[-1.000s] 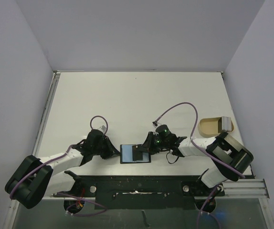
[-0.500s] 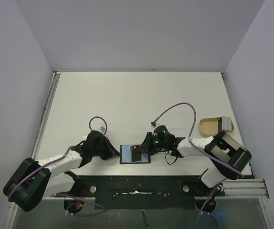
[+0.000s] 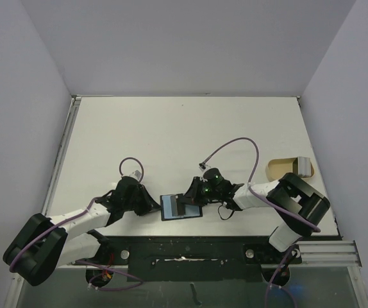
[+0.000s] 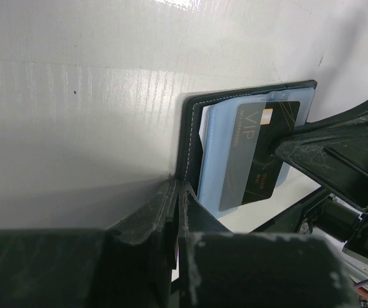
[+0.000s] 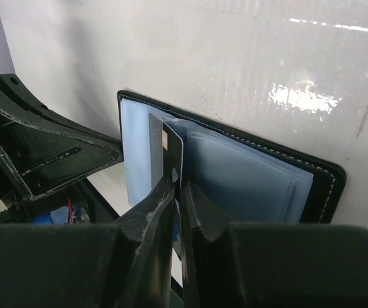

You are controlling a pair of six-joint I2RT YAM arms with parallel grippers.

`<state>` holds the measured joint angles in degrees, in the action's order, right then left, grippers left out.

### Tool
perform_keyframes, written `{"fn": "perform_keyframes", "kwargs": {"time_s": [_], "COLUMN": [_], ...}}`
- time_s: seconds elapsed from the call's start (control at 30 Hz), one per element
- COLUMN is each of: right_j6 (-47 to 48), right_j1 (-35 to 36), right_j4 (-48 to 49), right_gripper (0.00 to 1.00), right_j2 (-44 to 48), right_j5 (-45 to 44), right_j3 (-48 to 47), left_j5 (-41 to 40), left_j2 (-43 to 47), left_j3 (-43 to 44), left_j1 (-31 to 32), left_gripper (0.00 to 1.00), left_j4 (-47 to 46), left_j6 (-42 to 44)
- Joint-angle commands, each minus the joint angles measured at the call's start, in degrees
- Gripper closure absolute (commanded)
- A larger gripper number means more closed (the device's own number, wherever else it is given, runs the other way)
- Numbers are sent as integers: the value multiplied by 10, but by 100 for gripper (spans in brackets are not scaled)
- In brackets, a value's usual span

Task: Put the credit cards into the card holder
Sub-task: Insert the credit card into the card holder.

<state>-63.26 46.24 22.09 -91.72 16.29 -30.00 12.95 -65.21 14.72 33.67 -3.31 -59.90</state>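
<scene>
My right end effector [image 5: 179, 186] pinches the credit card [image 4: 261, 154] by one edge, tilted over the open card holder [image 3: 181, 206] on the table [image 3: 171, 128]. My left end effector [image 4: 177, 192] clamps the holder's rim. The card looks thin, stiff and slick, so I judge an edge grip best.

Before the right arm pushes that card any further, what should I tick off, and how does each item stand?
1. The card holder lies open, blue inside up: ok.
2. The left hand is clamped on the holder's edge: ok.
3. The right hand grips the card: ok.
4. The card sits over the holder's pockets: ok.
5. The card's leading edge is inside a slot: cannot tell.
6. The tan tray holds another card: cannot tell, too small.
</scene>
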Motion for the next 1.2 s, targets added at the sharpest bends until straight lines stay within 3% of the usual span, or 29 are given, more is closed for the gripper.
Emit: {"fn": "perform_keyframes", "kwargs": {"time_s": [0.0, 0.3, 0.6, 0.8, 0.97, 1.17], "right_j6": [27, 95, 109, 107, 125, 123], "right_j1": [5, 5, 18, 41, 43, 43], "right_j4": [-26, -219, -236, -245, -332, -329], "right_gripper": [90, 68, 57, 54, 55, 49], "right_j2": [-14, 33, 39, 29, 42, 76], "right_j5": [-30, -96, -102, -121, -168, -174], "right_j3": [-34, -90, -98, -114, -151, -143], "left_j5": [-21, -25, -20, -5, 1, 8], "left_j2": [5, -2, -8, -8, 0, 17], "left_j3": [10, 14, 15, 13, 15, 8], "left_j1": [5, 4, 4, 4, 5, 4], "left_gripper": [100, 100, 100, 100, 100, 92], "left_j4": [1, -8, -27, -50, -55, -63], "left_j6": [-1, 2, 1, 0, -2, -8]}}
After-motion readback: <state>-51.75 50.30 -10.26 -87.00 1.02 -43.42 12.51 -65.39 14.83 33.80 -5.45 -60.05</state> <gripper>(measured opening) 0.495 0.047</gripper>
